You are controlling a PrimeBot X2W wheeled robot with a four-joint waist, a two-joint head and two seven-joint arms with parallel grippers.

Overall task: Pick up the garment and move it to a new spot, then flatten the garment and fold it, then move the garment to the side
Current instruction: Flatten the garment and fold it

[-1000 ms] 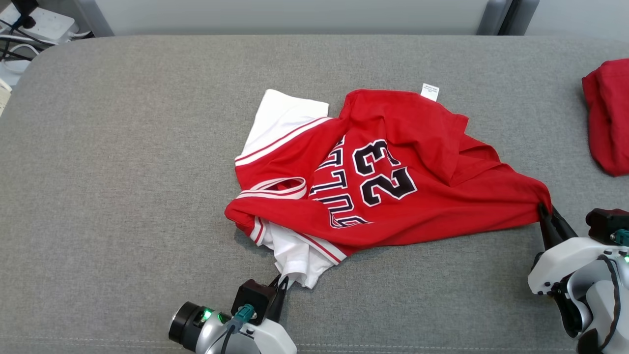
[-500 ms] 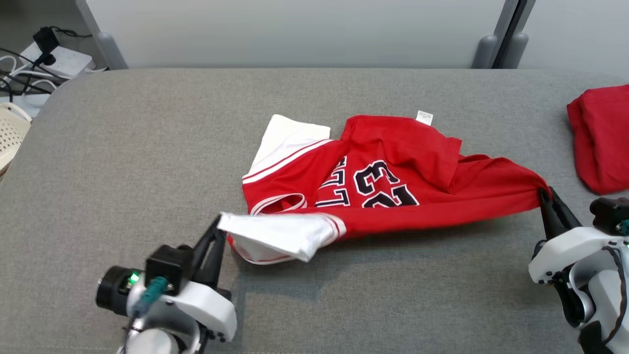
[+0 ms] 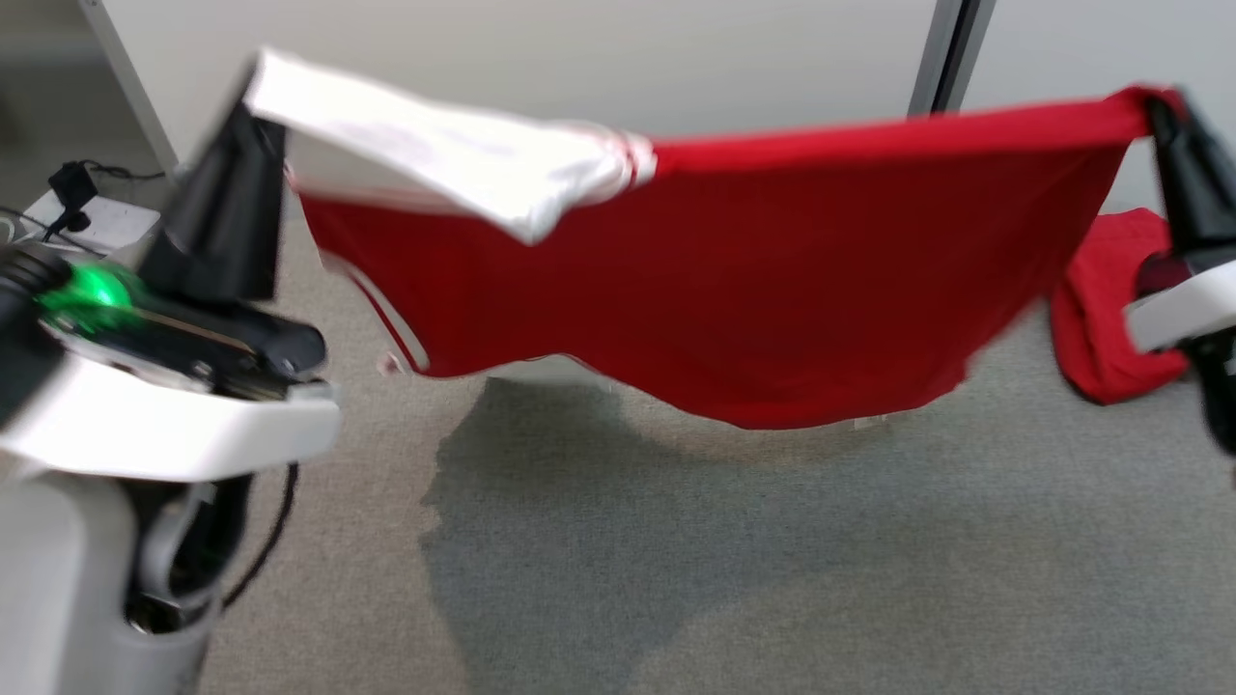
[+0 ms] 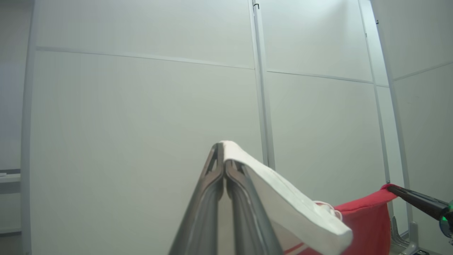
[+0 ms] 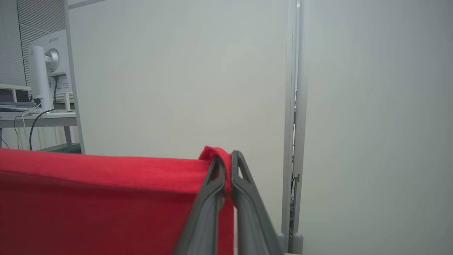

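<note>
Garment (image 3: 734, 290) aloft, clenched in left jaws and right jaws; monitor (image 5: 56, 63) in right wrist view.

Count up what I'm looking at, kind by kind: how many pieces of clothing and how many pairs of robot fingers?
Garments: 2 (the jersey held up in the air; a red garment lying on the grey surface)
Pairs of fingers: 2 (left fingers and right fingers, each pinching a top corner of the jersey)
Total: 4
</note>
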